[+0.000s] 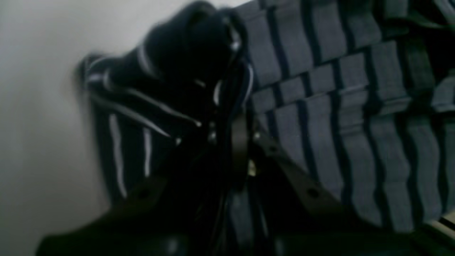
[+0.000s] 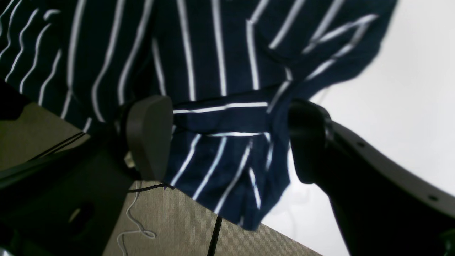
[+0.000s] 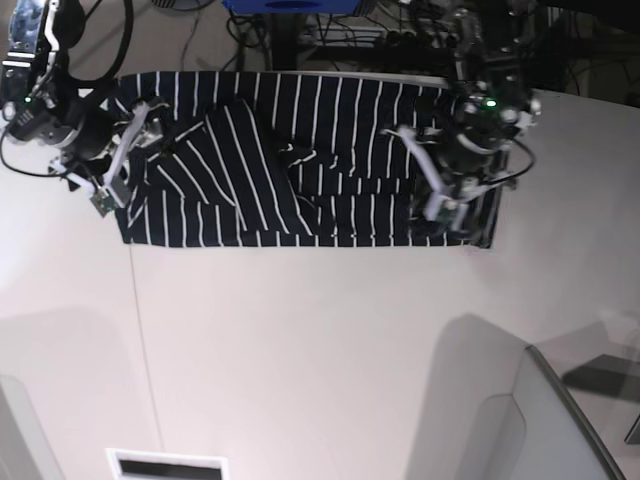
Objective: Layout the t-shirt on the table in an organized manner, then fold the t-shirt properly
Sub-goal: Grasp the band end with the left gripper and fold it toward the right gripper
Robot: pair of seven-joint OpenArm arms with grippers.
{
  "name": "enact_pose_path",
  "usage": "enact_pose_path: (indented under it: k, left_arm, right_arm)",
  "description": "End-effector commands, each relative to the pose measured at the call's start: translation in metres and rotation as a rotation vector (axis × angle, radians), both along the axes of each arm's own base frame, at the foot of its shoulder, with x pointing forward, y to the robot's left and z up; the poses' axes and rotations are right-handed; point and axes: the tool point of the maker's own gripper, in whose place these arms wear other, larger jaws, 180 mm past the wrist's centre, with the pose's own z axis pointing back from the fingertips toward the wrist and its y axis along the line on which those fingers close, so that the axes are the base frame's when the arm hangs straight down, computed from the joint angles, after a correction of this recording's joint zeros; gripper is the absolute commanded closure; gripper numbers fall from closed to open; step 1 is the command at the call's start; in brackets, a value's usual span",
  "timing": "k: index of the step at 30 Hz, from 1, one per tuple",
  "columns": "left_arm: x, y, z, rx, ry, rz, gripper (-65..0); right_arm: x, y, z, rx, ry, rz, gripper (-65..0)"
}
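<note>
Base-only: whole t-shirt (image 3: 300, 170); wrist-only: left gripper (image 1: 227, 117) clenching fabric, right gripper (image 2: 227, 142) spread.

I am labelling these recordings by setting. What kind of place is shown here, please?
Probably a robotics lab bench, not a home: a large white table holds one striped t-shirt, two robot arms work over it, and cables and equipment crowd behind its far edge.

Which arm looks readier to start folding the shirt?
Probably the left: its end effector is already shut on a bunch of the shirt, so it could lift straight away. The right end effector is open around an edge, not gripping.
</note>
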Motion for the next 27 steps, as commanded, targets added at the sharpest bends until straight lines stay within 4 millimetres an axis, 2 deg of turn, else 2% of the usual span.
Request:
enact_pose_path:
  k: [1,5,9,16,22,24,27]
  left_arm:
    - [0.008,-0.009,0.008,-0.007,-0.038,-0.006,0.0]
    - [0.014,-0.040,0.010,-0.039,-0.057,-0.026,0.0]
    - [0.010,-0.063,0.004,-0.059,-0.036,-0.077,0.0]
    - [0.002,-0.068,-0.011,-0.071,0.011,-0.083,0.0]
    - [0.004,-0.068,-0.010,-0.074,0.005,-0.080,0.0]
    - [0.011,-0.068,-0.006,-0.073,-0.012,-0.082,0.0]
    - [0.012,-0.074,-0.007,-0.087,-0.006,-0.080,0.0]
  right_arm:
    - [0.008,-0.002,0.009,0.011,-0.042,-0.006,-47.9]
    - [0.009,-0.007,0.010,0.007,-0.046,-0.019,-47.7]
    - [0.009,-0.007,0.010,0.008,-0.048,-0.019,-47.6]
    - [0.009,-0.007,0.010,0.008,-0.048,-0.019,-47.6]
    - [0.009,-0.007,0.010,0.008,-0.046,-0.020,-47.6]
    - [0.009,-0.007,0.010,0.008,-0.046,-0.020,-47.6]
    - [0.009,-0.007,0.010,0.008,-0.046,-0.020,-47.6]
